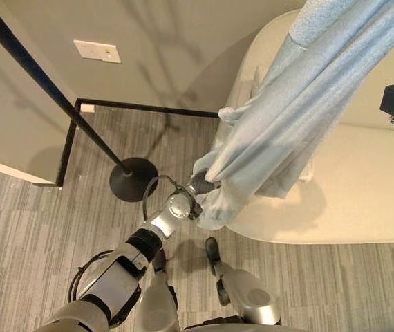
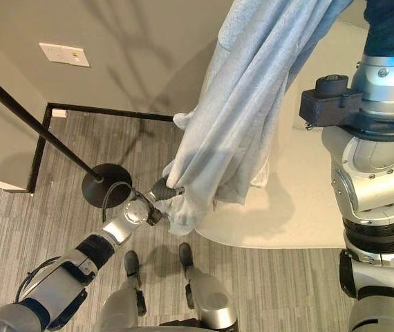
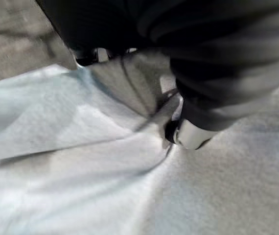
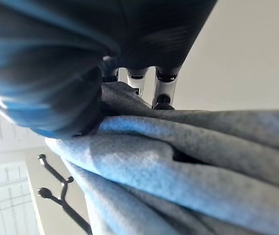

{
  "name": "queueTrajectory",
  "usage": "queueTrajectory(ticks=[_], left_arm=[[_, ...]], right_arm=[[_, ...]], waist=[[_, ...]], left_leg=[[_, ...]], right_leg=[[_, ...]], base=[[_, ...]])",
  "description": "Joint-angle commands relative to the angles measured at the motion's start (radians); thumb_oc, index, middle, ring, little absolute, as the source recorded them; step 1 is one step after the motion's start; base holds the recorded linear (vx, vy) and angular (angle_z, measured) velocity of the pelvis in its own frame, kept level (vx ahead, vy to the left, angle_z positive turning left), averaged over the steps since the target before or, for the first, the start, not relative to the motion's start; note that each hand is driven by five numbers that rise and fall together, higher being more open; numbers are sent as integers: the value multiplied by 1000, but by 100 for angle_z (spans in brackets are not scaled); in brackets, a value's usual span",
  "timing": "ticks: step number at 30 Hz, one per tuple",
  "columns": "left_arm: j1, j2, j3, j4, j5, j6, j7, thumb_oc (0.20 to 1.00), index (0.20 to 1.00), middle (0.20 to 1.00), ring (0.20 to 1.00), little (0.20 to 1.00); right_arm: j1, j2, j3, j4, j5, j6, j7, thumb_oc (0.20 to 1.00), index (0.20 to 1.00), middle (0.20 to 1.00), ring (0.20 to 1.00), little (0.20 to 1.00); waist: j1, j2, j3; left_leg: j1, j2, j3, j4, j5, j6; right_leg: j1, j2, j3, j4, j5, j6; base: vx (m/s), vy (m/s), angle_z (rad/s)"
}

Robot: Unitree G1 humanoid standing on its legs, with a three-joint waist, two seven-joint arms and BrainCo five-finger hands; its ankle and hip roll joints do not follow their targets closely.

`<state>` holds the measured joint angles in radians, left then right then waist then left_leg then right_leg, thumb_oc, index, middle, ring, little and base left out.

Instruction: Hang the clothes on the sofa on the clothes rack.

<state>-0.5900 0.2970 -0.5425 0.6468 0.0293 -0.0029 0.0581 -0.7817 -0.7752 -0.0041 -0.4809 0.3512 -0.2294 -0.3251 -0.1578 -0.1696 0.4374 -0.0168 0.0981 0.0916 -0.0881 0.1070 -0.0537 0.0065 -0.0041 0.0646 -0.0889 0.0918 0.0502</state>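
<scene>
A long light blue-grey garment point(image 1: 301, 104) hangs stretched from the upper right down to the sofa's front edge. Its lower end is bunched in my left hand point(image 1: 198, 185), whose fingers point(image 3: 193, 134) dig into the cloth point(image 3: 81, 171). My right arm point(image 2: 377, 138) is raised high. In its wrist view the right hand's fingers point(image 4: 161, 88) curl over the garment's top folds point(image 4: 203, 181). The cream sofa point(image 1: 349, 194) lies under and behind the garment. The rack's dark pole point(image 1: 45, 86) slants down to its round black base point(image 1: 133, 178), left of my left hand. Rack hooks point(image 4: 56, 188) show beyond the cloth.
A white wall plate point(image 1: 97, 51) sits on the beige wall behind the rack. A black strip point(image 1: 142, 107) edges the floor at the wall's foot. Grey striped carpet point(image 1: 31, 228) spreads in front of the sofa and around the rack base.
</scene>
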Motion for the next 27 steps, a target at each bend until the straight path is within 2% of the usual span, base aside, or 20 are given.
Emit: queueTrajectory(ticks=[1, 5, 6, 7, 9, 12, 13, 14, 15, 18, 19, 24, 27], left_arm=[[24, -12, 89, -68, -6, -58, 46, 200, 200, 200, 200, 200], [100, 33, 196, -219, -27, -62, 61, 200, 200, 200, 200, 200], [121, 44, 204, -272, -33, -54, 58, 200, 200, 200, 200, 200], [171, 57, 269, -368, -55, -54, 55, 200, 200, 200, 200, 200], [205, 76, 300, -421, -61, -58, 51, 200, 200, 200, 200, 200], [318, 127, 398, -581, -82, -64, 25, 200, 200, 200, 200, 200], [362, 142, 459, -637, -108, -77, 41, 200, 200, 200, 200, 200], [404, 150, 504, -675, -84, -81, 34, 200, 200, 200, 200, 200], [440, 158, 536, -714, -77, -85, 37, 200, 200, 200, 200, 200], [497, 201, 644, -820, -83, -100, 58, 200, 200, 200, 200, 200], [499, 201, 644, -821, -83, -99, 58, 200, 200, 200, 200, 200], [527, 275, 787, -859, -24, -109, 118, 200, 200, 200, 200, 200], [523, 294, 813, -856, -16, -112, 133, 200, 200, 200, 200, 200]], right_arm=[[-82, -10, -23, -31, -13, -26, -42, 200, 200, 200, 200, 200], [-52, 20, -19, -20, -26, -3, -28, 200, 200, 200, 200, 200], [-50, 46, 30, 13, -62, 24, -31, 200, 200, 200, 200, 200], [-12, 97, 4, 74, -88, 34, -12, 200, 200, 200, 200, 200], [6, 108, -18, 87, -69, 28, -8, 200, 200, 200, 200, 200], [51, 63, -13, 161, -47, 19, 5, 200, 200, 200, 200, 200], [203, -12, -134, 82, 22, -12, 55, 200, 200, 200, 200, 200], [285, 25, -224, 48, 37, -29, 52, 200, 200, 200, 200, 200], [344, 117, -285, 29, 17, -19, 42, 200, 200, 200, 200, 200], [457, 197, -298, 46, -83, 37, 102, 200, 200, 200, 200, 200], [457, 199, -298, 45, -83, 37, 102, 200, 200, 200, 200, 200], [514, 218, -254, 136, -202, 89, 153, 200, 200, 200, 200, 200], [508, 211, -229, 147, -231, 100, 161, 200, 200, 200, 200, 200]], waist=[[34, 53, -131], [49, 60, -176], [59, 62, -181], [74, 69, -199], [81, 71, -212], [93, 78, -245], [90, 78, -270], [90, 73, -294], [96, 73, -311], [123, 79, -342], [122, 78, -342], [149, 83, -373], [154, 86, -376]], left_leg=[[128, 80, -33, 1, -157, 1], [119, 78, -40, 1, -152, 1], [115, 77, -42, 1, -148, 2], [108, 76, -47, 1, -142, 0], [106, 74, -49, 1, -140, -1], [103, 71, -53, 1, -135, -4], [113, 73, -51, 1, -142, -8], [109, 68, -52, 1, -141, -8], [109, 66, -55, 1, -143, -8], [114, 59, -61, 1, -137, -10], [114, 59, -61, 1, -137, -10], [129, 47, -68, 1, -131, -12], [133, 45, -68, 1, -131, -12]], right_leg=[[-114, -17, -85, 2, 34, 4], [-109, -19, -92, 2, 28, 6], [-108, -20, -93, 2, 27, 6], [-103, -23, -96, 2, 25, 5], [-101, -24, -100, 2, 22, 5], [-91, -31, -105, 2, 19, 6], [-83, -31, -108, 2, 18, 4], [-87, -37, -108, 2, 23, 4], [-87, -39, -109, 2, 24, 2], [-72, -49, -111, 2, 35, -2], [-71, -49, -111, 2, 35, -2], [-40, -63, -116, 2, 43, -2], [-31, -66, -117, 2, 44, -1]], base=[[37, 56, 4], [14, 42, 9], [-18, 68, 15], [-21, 49, 8], [-9, 50, 8], [7, 74, 13], [25, 47, 13], [33, 36, 23], [-6, 44, 34], [-17, 71, 11], [24, 73, -6], [-32, 105, 10], [-24, 75, 10]])
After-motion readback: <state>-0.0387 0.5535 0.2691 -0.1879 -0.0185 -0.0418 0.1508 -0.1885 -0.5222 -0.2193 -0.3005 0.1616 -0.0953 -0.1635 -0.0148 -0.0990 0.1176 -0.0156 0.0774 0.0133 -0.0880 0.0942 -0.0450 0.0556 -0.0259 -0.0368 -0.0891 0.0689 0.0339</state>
